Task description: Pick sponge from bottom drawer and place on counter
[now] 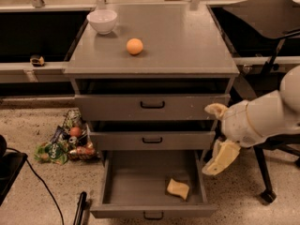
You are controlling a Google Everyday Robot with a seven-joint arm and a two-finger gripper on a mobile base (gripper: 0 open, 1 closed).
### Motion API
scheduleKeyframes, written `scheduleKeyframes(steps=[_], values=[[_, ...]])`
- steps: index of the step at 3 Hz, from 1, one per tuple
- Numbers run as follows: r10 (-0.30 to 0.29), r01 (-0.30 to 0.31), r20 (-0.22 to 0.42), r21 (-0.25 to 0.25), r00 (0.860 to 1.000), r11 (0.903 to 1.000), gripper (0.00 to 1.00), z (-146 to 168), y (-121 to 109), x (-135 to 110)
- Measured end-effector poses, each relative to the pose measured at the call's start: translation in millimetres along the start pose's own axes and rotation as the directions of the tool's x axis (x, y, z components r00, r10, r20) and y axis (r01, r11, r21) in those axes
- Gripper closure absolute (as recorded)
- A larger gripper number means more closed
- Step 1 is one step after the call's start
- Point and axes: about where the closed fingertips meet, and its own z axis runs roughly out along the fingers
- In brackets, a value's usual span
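The pale yellow sponge (178, 188) lies at the front right of the open bottom drawer (136, 178). The two shallower drawers above are slightly ajar. The grey counter (178, 41) carries an orange ball (134, 46) and a white bowl (102, 20). My gripper (217, 135) hangs at the cabinet's right side, level with the middle drawer, above and to the right of the sponge. Its two pale fingers are spread apart, one up (215, 109) and one down (221, 159), and hold nothing.
A pile of snack packets and cans (65, 142) lies on the floor left of the cabinet. A black cable (40, 179) runs across the floor at the left. A chair (267, 18) with a wheeled base (267, 196) stands at the right. A pale ledge (28, 69) runs behind.
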Motion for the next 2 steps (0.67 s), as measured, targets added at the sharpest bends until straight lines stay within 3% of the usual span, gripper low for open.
scheduleKeyframes(steps=[1, 2], values=[[0.043, -0.041, 0.044, -0.051, 0.998, 0.9979, 0.00, 63.4, 13.3, 47.0], [0.072, -0.070, 0.029, -0.065, 0.997, 0.9954, 0.00, 125.4, 24.1, 84.8]])
